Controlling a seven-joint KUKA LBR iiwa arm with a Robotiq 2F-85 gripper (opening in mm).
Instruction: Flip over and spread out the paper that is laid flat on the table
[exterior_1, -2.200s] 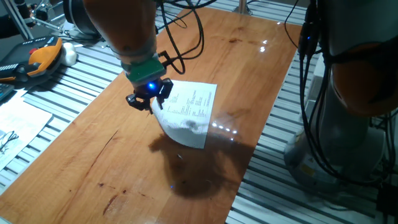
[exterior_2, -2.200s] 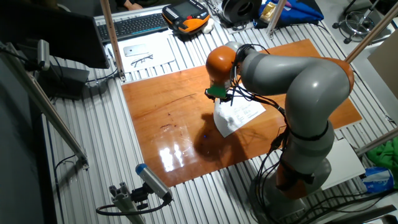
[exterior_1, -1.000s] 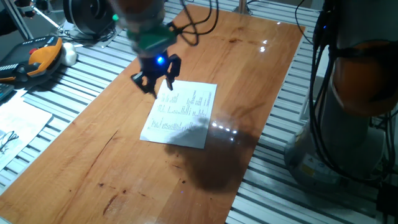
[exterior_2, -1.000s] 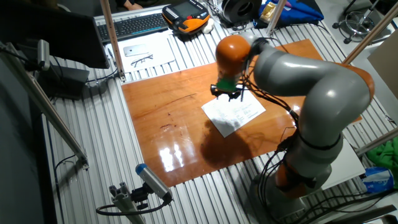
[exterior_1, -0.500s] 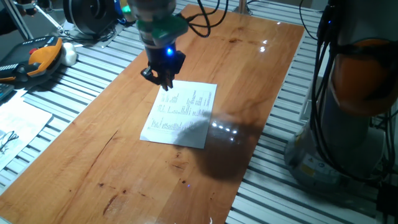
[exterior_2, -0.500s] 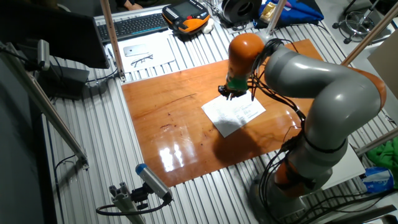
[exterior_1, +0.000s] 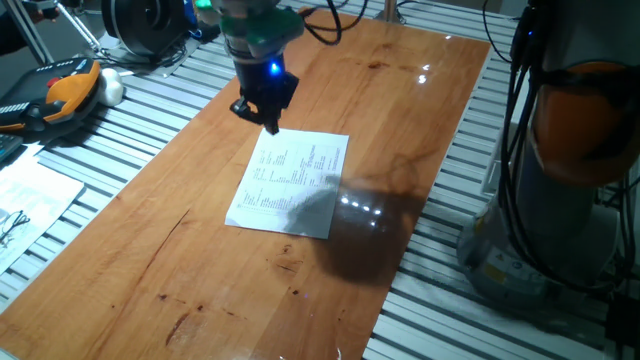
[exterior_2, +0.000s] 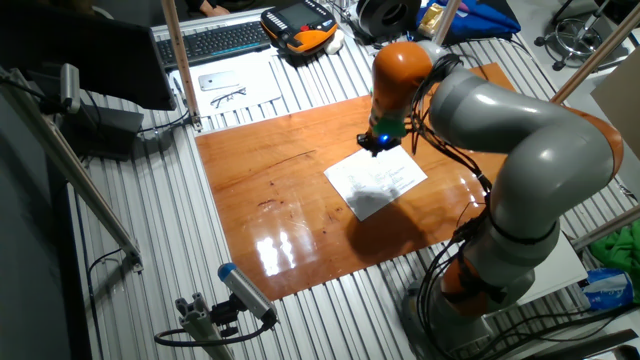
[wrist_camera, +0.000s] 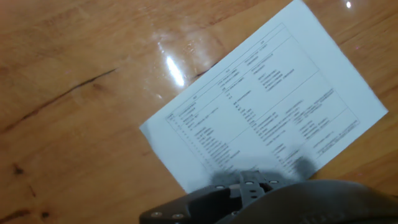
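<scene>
The paper (exterior_1: 290, 182) (exterior_2: 375, 182) lies flat on the reddish-brown table (exterior_1: 200, 270) (exterior_2: 260, 170) with its printed face up. In the hand view the paper (wrist_camera: 267, 106) fills the middle and right over the table (wrist_camera: 74, 62), and only the hand's grey body shows at the bottom edge. My gripper (exterior_1: 268, 122) (exterior_2: 376, 145) hangs well above the sheet's far corner, apart from it. Its fingers taper together to a point in both fixed views, and nothing is held between them.
A grey slatted metal surface (exterior_1: 120, 150) surrounds the table. On it lie another printed sheet with wire spectacles (exterior_1: 20, 205) (exterior_2: 225, 88), an orange-black device (exterior_1: 65, 90) (exterior_2: 300, 28) and a keyboard (exterior_2: 215, 40). My arm's base (exterior_1: 565, 150) stands off the table's right edge.
The gripper let go of the lifted paper, which now lies flat with its print up. It then rose, moved toward the sheet's far corner, turned, and its fingers drew together.
</scene>
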